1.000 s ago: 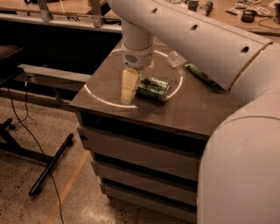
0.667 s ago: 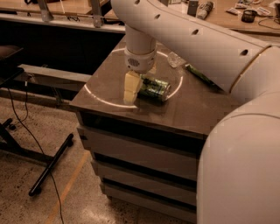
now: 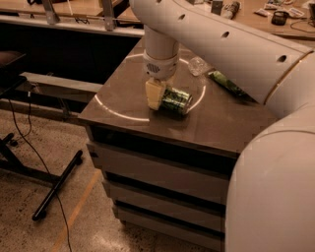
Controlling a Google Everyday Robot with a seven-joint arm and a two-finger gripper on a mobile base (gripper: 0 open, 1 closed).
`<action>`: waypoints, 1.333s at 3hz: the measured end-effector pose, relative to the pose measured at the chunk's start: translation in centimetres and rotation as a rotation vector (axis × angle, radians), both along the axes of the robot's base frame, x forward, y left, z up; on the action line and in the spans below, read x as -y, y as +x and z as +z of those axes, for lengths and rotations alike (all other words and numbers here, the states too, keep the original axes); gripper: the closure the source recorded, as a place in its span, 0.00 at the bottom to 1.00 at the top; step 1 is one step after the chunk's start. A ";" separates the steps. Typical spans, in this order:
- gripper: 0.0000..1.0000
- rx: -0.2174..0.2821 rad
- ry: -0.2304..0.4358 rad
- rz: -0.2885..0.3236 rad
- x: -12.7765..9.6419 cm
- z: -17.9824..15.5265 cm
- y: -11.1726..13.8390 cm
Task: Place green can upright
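The green can [image 3: 176, 100] lies on its side on the brown cabinet top [image 3: 123, 106], near the front edge, inside a pale ring marked on the surface. My gripper [image 3: 154, 94] hangs straight down from the white arm [image 3: 221, 39] and sits at the can's left end, touching or almost touching it. The arm's wrist hides the far side of the gripper.
A clear plastic bottle [image 3: 199, 65] lies behind the can and a green snack bag [image 3: 227, 83] lies to its right. The cabinet has drawers [image 3: 157, 167] below. A black stand leg [image 3: 56, 184] and cable run over the floor at left. A cluttered bench [image 3: 275, 15] stands behind.
The gripper has moved a little to the right, closer against the can's left end. The can lies in the same place on its side.
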State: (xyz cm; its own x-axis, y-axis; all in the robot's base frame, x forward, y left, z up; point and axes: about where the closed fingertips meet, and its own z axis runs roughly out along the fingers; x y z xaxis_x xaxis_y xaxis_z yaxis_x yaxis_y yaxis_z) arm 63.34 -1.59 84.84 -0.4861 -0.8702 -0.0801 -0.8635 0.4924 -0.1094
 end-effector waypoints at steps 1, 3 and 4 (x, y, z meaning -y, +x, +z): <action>0.82 0.022 0.038 0.029 0.1 2.1 -0.1; 1.00 0.074 0.350 0.094 3.0 7.4 -0.7; 1.00 0.119 0.565 0.127 5.3 8.7 -1.9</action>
